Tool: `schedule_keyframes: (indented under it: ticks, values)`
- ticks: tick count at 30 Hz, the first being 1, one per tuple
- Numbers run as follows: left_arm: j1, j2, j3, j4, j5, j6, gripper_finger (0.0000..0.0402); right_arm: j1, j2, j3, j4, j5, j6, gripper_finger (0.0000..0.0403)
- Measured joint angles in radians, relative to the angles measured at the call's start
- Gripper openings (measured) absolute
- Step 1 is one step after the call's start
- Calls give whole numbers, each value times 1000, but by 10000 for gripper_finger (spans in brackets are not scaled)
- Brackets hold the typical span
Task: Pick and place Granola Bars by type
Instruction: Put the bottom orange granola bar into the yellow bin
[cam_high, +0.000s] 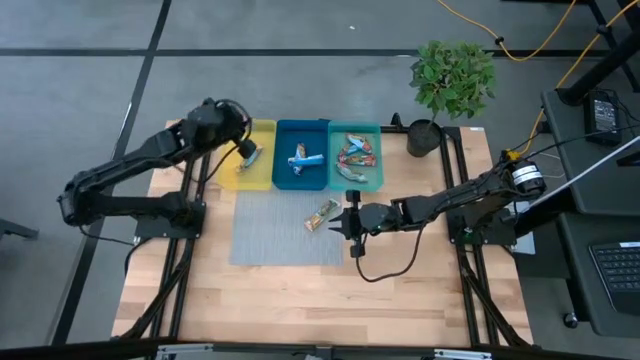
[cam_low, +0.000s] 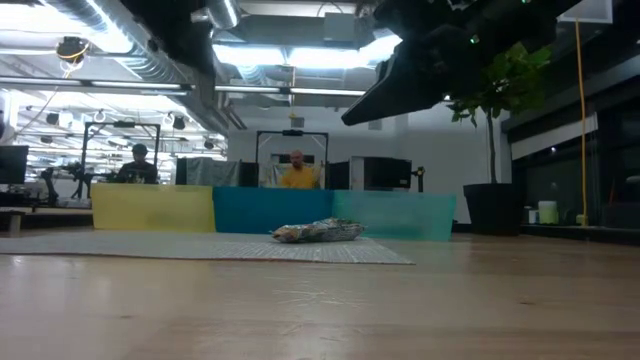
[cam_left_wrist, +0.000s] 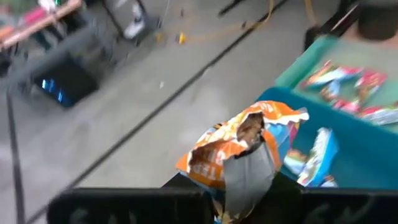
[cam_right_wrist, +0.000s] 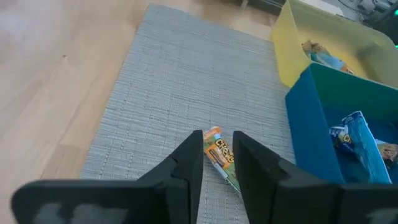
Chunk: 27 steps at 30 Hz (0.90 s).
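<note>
Holding an orange-wrapped granola bar (cam_left_wrist: 249, 149) pinched tight between its fingers, the left tool (cam_high: 243, 150) hangs over the yellow tray (cam_high: 262, 133); best practice now is to lower before letting go so the bar drops flat inside the walls, not onto the rim shared with the blue tray (cam_high: 302, 126). The right tool (cam_right_wrist: 217, 155) stands narrowly parted well above the table, just short of the last loose bar (cam_right_wrist: 221, 158) on the grey mat (cam_right_wrist: 168, 81), fingers pointing toward it but not yet gripping. Judgement: descend straight, centre on the bar's short width, close gently on the crinkly foil. The teal tray (cam_high: 355, 129) already carries several bars, at the table's far side.
</note>
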Motion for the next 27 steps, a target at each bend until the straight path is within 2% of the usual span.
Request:
schedule_keyframes:
  ticks: [13, 27]
  values:
    - [215, 201, 0, -6, 21, -16, 12, 1, 0, 0, -1, -8, -37, 90]
    - [260, 388, 0, -22, -4, -16, 14, 1, 0, 1, 1, -8, -36, 90]
